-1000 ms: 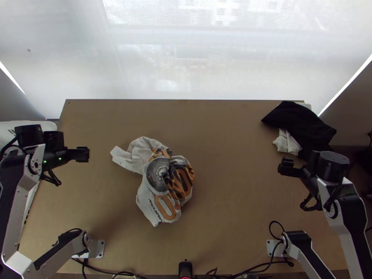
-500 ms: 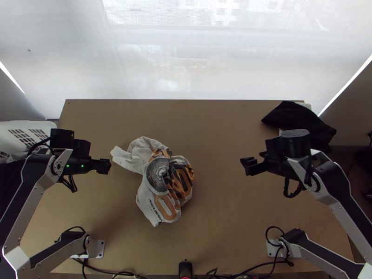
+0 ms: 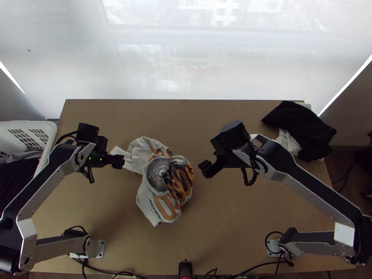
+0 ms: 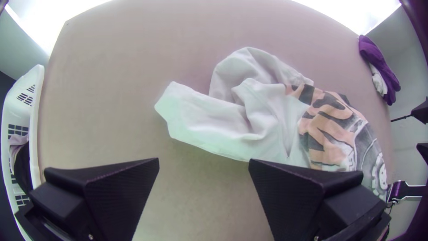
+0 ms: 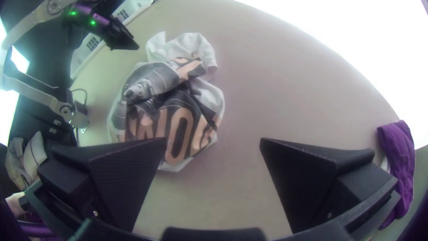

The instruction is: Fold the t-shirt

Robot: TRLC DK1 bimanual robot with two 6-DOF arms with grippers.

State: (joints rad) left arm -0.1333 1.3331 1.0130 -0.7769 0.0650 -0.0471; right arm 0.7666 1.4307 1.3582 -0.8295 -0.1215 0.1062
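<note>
My left gripper (image 3: pixel 122 161) is over the left side of the bunched white t-shirt (image 3: pixel 158 186), by its sleeve-like end. In the left wrist view that gripper (image 4: pixel 203 165) stands open, and the shirt (image 4: pixel 214 122) lies beyond its fingers with nothing held. Just right of the shirt in the top view is my right gripper (image 3: pixel 205 168). The right wrist view has this gripper (image 5: pixel 213 145) open too, with the crumpled shirt (image 5: pixel 178 116) and its orange and black print partly behind one finger.
A pile of black and white cloth (image 3: pixel 302 125) lies at the table's far right corner. At the left edge stands a white basket (image 3: pixel 51 135) with dark and grey cloth inside. Cables (image 3: pixel 111 272) run along the near edge.
Both arms have moved inward over the table, the left one rightward and the right one a long way leftward, to either side of the shirt. The shirt lies as before.
</note>
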